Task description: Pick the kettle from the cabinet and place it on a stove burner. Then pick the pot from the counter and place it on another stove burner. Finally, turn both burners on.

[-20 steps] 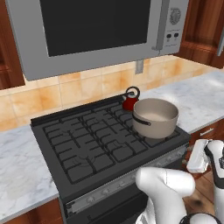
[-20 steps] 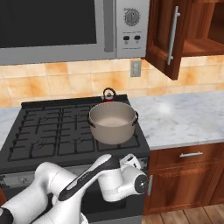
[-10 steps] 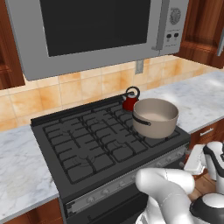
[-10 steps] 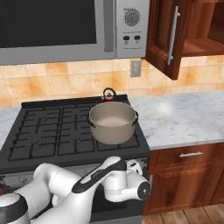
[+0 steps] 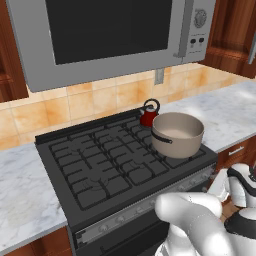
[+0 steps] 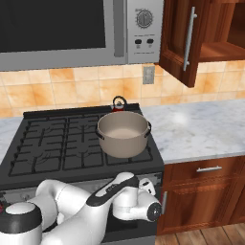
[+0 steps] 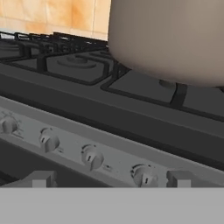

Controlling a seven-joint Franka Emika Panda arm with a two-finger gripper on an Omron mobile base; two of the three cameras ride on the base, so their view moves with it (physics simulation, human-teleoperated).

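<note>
Microwave (image 5: 110,40) hangs over the black cooktop (image 5: 100,165); the counter (image 6: 201,129) runs off to the right of it, wall cabinet (image 6: 179,38) above with its door swung open. Pot (image 6: 123,134) sits upright on the front-right burner (image 6: 131,155), mouth up, its two dark side handles lined up left-right across the stove as seen from the right base camera. Kettle (image 5: 149,114) sits upright on the back-right burner, just behind the pot and partly hidden by it from the right; black handle arches over the top, can't tell which way the spout points. Arm is folded low in front of the stove. Gripper (image 7: 109,179) is spread wide, holding nothing, level with the knob strip (image 7: 65,146), tips flanking the right-hand knobs, not touching them. Knob (image 7: 142,175) sits nearest, between the tips.
</note>
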